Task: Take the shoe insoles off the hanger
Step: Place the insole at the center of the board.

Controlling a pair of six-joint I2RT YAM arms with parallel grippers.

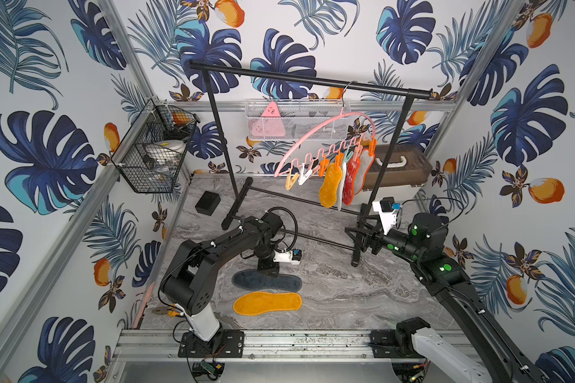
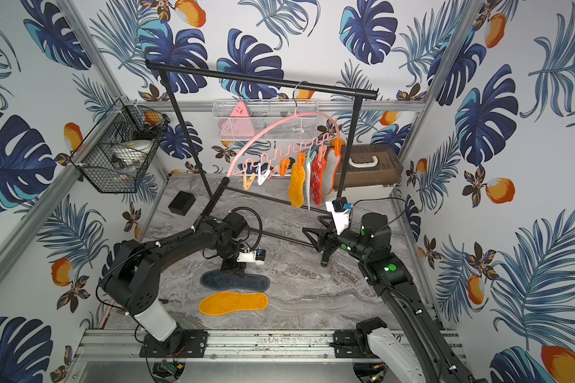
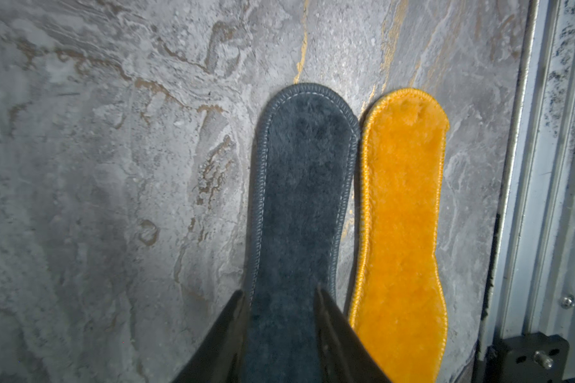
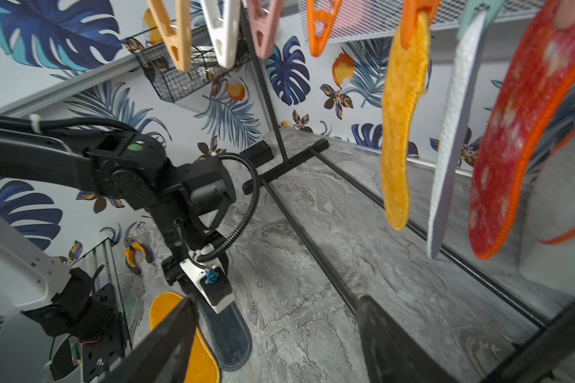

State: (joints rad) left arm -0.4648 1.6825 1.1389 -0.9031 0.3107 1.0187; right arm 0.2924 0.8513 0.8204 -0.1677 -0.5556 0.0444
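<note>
The pink hanger (image 1: 319,127) hangs by its hook from the black rail. Several shoe insoles are clipped at its right end, among them an orange one (image 1: 330,185) (image 4: 399,132), a pale blue-grey one (image 4: 452,132) and a red mesh one (image 1: 350,187) (image 4: 512,149). A dark navy insole (image 1: 266,280) (image 3: 302,199) and an orange insole (image 1: 268,302) (image 3: 402,215) lie flat side by side on the table. My left gripper (image 1: 268,272) (image 3: 279,295) points down over the navy insole's middle, jaws apart, open. My right gripper (image 1: 354,237) (image 4: 276,300) hovers open and empty below the hanging insoles.
The black garment rail (image 1: 309,79) stands on the marble table, its foot bar (image 1: 356,262) just beside my right gripper. A brown-lidded box (image 1: 399,169) sits behind it. A black wire basket (image 1: 153,156) and a white mesh basket (image 1: 292,122) hang on the walls. A small black box (image 1: 207,201) lies back left.
</note>
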